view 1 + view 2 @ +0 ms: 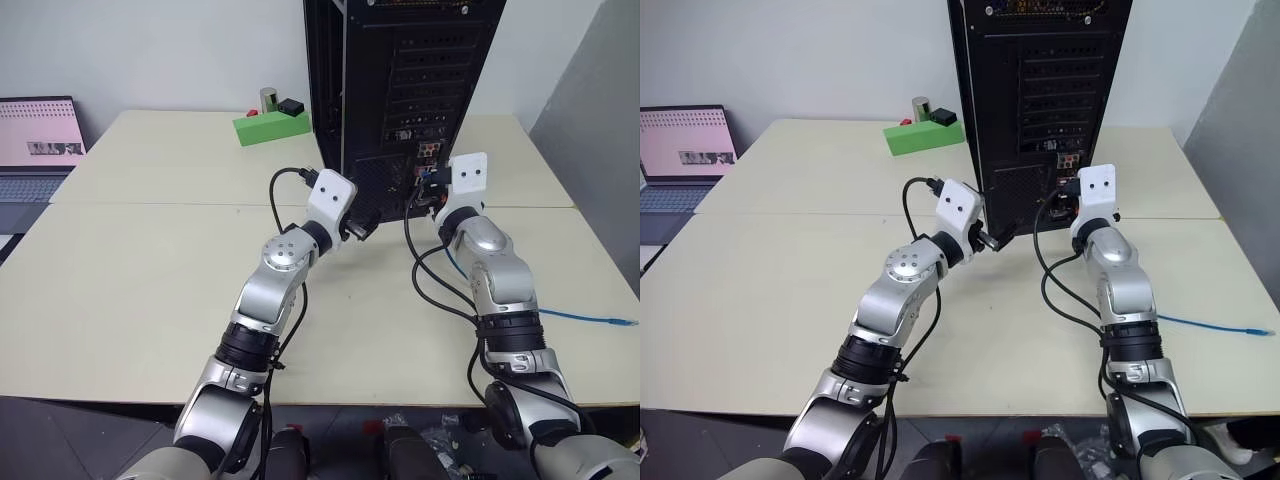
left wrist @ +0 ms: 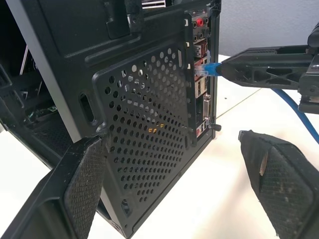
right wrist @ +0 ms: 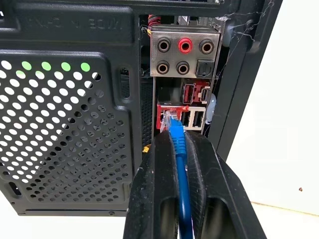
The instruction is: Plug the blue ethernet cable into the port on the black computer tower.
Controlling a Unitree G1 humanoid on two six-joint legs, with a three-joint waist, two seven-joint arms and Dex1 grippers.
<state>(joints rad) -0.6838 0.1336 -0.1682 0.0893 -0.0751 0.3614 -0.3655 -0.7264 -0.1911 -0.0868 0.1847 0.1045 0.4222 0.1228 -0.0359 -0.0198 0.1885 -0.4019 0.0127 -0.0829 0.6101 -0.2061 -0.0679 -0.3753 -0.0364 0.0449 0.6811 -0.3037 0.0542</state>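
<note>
Spreading pale and cream beneath both arms, the table (image 1: 150,290); standing farther back, a green box (image 1: 270,127), with a laptop (image 1: 38,150) at the far left against a white wall. Trailing across the table to the right, the blue ethernet cable (image 1: 590,318). Hanging spread wide and empty beside the mesh vent, the left gripper (image 2: 184,184). Clamping the cable just behind its clear plug, the right gripper (image 3: 178,149), plug tip sitting at a port on the black computer tower (image 1: 400,90).

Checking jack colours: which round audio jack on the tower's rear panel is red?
The top-row middle round jack on the black metal computer tower; the other four are black-ringed.
</note>
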